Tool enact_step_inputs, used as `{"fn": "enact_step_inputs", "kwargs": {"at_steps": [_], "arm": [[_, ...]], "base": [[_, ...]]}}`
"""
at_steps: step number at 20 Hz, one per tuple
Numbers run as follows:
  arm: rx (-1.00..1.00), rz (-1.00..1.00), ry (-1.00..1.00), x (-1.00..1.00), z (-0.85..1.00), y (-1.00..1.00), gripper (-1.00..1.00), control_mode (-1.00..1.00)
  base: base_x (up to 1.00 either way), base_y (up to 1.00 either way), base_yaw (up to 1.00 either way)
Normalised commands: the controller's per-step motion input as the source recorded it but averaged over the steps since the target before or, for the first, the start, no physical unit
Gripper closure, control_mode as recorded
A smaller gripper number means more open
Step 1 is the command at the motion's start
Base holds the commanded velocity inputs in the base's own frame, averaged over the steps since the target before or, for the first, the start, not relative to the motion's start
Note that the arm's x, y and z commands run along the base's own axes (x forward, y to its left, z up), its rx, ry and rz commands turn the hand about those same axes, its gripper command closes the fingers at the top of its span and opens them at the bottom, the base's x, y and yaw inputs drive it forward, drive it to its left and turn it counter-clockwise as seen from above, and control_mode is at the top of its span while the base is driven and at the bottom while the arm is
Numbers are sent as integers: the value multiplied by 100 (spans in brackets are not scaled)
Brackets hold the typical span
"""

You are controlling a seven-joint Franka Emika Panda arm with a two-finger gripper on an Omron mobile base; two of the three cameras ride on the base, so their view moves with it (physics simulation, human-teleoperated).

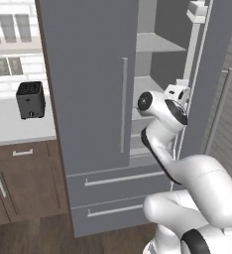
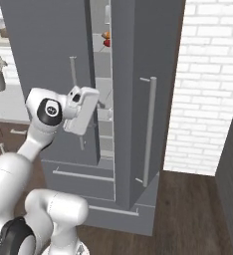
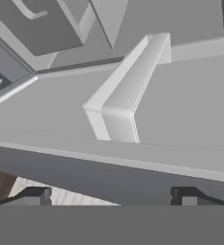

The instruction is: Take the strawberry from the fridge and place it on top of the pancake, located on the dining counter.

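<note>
The strawberry (image 2: 107, 43) is a tiny red spot on an upper shelf inside the fridge (image 2: 49, 50), seen through the gap between the doors, just below an orange-tan food item (image 2: 106, 35). My gripper (image 2: 99, 106) is at the mouth of that gap, well below the strawberry's shelf. In the hand view the gripper (image 3: 111, 197) stands open with nothing between its fingertips (image 3: 36, 196), looking at pale grey shelves and a door edge. In the left base view my hand (image 1: 180, 93) sits by the open right door. The pancake and the dining counter are out of view.
The fridge's left door (image 1: 88, 84) is shut and its right door (image 2: 143, 99) stands open, leaving a narrow gap. A black toaster (image 1: 30, 99) sits on the white wall-side counter (image 1: 14, 129). A white brick wall (image 2: 208, 99) is on the right.
</note>
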Motion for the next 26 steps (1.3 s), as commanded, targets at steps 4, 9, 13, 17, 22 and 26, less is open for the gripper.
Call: {"fn": "enact_step_inputs", "kwargs": {"at_steps": [4, 9, 13, 17, 22, 26], "arm": [[0, 0, 3, 34, 0, -3, -100, -100], [0, 0, 4, 1, 0, -42, -100, -100], [0, 0, 3, -1, 0, -49, -100, -100], [0, 0, 0, -18, 0, -51, -100, -100], [0, 0, 1, -14, 0, -66, -100, -100], [0, 0, 3, -2, 0, -86, -100, -100]], "base": [[0, 0, 0], [0, 0, 0], [0, 0, 0], [0, 0, 0], [0, 0, 0], [0, 0, 0]]}}
